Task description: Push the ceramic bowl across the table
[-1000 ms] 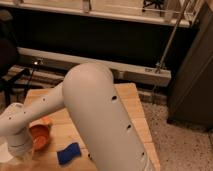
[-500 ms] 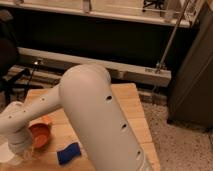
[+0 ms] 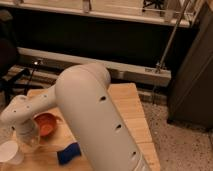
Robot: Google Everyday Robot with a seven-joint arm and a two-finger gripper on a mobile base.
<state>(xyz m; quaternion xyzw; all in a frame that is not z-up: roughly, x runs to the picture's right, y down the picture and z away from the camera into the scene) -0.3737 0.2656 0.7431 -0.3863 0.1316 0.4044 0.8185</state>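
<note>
Shifted slightly right and farther since a moment ago, the gripper (image 3: 27, 136) hangs low over the desk (image 3: 125, 107) from the white arm (image 3: 95, 110), elbow raised and forearm reaching left, its opening impossible to tell, with the ceramic bowl (image 3: 46, 123) just right of it, near-left on the desk.

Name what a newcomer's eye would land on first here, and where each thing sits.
The big white robot arm fills the middle, bending from the lower right toward the left. At its end, the gripper hangs low over the table on its left side, right beside the orange ceramic bowl. A white cup and a blue object sit near the front edge.
</note>
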